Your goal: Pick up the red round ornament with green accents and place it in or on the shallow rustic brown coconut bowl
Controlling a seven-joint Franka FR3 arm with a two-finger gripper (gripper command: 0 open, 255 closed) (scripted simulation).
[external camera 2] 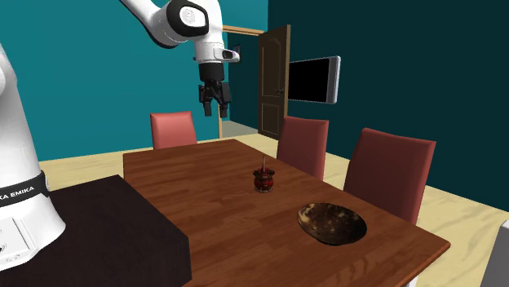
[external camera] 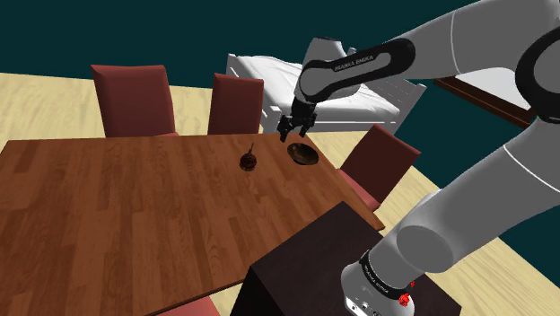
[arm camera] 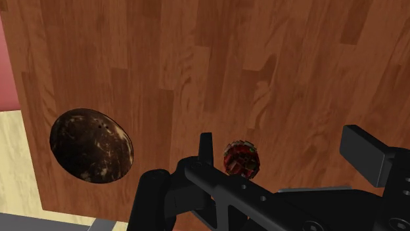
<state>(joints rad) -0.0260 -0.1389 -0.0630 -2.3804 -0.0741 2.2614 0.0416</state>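
The dark red round ornament (arm camera: 241,159) stands on the wooden tabletop (arm camera: 263,65) below the black fingers (arm camera: 205,147). In the wrist view it lies just beside the inner edge of one finger rather than centred in the gap. The fingers stand wide apart and grip nothing. The gripper (external camera 2: 215,108) hangs high above the tabletop, pointing down. That reads as a hover before the grasp: open enough to take the ornament's round body, high enough to clear its thin upright stem. The ornament sits near but apart from the shallow mottled brown bowl (external camera 2: 331,222), which lies empty close to the tabletop's edge, so the carry should be short. The white arm (external camera: 359,63) reaches out from the dark stand (external camera: 305,260), forearm roughly level, wrist bent straight down. A small sideways shift looks needed before descending.
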